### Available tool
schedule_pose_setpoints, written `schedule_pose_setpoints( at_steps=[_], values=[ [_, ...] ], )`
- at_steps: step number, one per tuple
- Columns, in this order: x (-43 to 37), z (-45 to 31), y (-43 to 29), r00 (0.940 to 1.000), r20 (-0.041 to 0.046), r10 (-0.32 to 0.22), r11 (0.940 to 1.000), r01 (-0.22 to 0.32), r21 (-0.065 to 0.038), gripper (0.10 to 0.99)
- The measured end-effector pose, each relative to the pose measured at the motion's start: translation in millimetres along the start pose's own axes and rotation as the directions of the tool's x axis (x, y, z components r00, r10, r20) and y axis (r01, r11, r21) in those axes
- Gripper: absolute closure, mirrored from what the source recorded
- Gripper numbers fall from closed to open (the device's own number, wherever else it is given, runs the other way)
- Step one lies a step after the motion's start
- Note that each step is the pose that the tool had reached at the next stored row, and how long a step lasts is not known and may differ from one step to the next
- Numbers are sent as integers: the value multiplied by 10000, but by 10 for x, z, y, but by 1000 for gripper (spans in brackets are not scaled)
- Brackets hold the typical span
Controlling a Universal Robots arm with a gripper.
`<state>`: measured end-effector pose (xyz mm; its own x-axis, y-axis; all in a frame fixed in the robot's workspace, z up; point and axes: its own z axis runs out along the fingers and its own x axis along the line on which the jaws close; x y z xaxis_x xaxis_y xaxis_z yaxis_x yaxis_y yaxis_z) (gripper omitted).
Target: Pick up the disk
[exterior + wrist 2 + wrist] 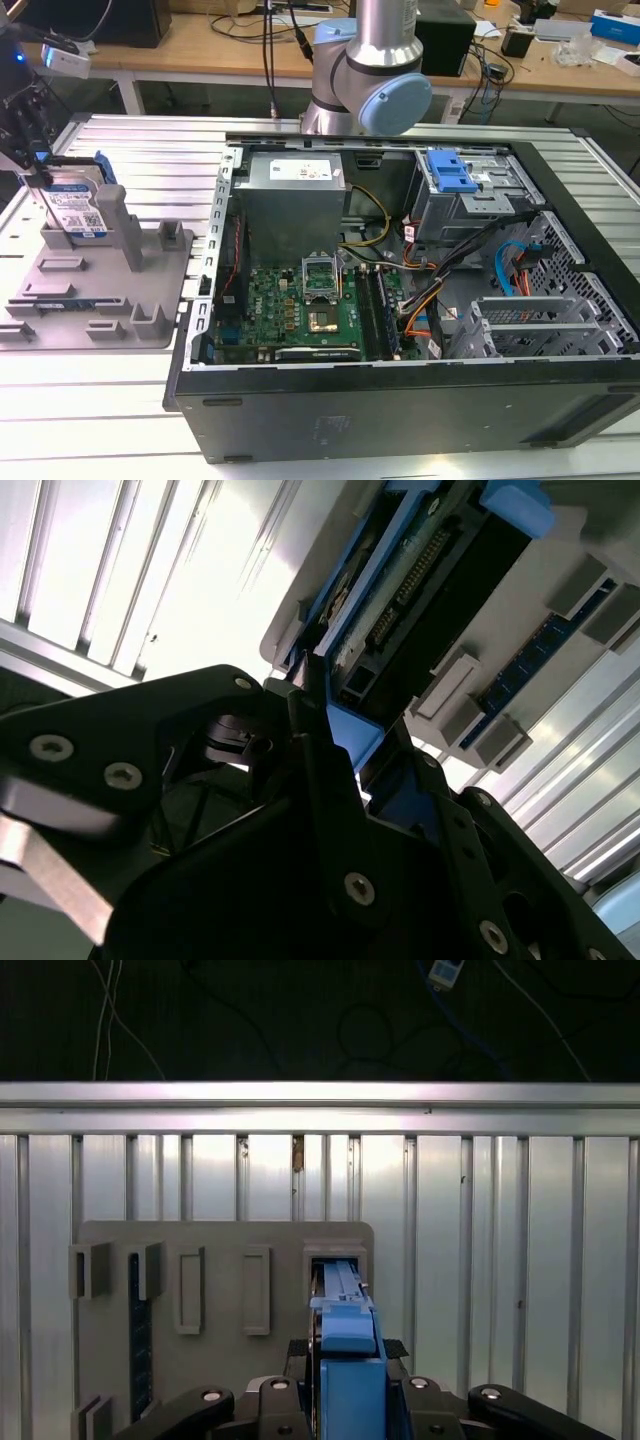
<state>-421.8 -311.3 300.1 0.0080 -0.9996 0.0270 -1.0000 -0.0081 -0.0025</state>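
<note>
1. The disk (78, 205) stands on its edge in the grey holder (100, 290) at the exterior view's left, its white-and-blue label facing the camera and a blue rail along its top edge.
2. The gripper (35, 175) comes down from above at the far left of that view, and its dark fingers meet the left end of the disk.
3. In the first wrist view the gripper (345, 1400) is narrowed onto the disk (348, 1350); black fingers (290, 1400) sit against both sides of the blue rail, which runs away from the camera into a slot of the holder (220, 1360).
4. In the second wrist view the disk (420, 600) shows its connector end and blue rail, with the gripper (340, 770) clamped at its near corner.
5. The holder rests on a ribbed aluminium table (130, 150), and its lower end looks seated among the grey posts.
6. To the right in the exterior view lies an open computer case (400, 300) with a green motherboard (300, 310) and a blue drive-bay bracket (450, 172).
7. The arm's silver-and-blue joint (375, 80) rises behind the case.
</note>
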Motion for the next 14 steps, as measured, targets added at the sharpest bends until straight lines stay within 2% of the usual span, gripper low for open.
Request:
schedule_pose_setpoints(
  at_steps=[8,11,14],
  values=[
    [4,-13,1,10000,24,1,10000,-1,-1,722],
    [5,-56,1,10000,25,1,10000,-1,1,722],
    [8,-147,1,10000,27,1,10000,-1,7,722]
  ],
)
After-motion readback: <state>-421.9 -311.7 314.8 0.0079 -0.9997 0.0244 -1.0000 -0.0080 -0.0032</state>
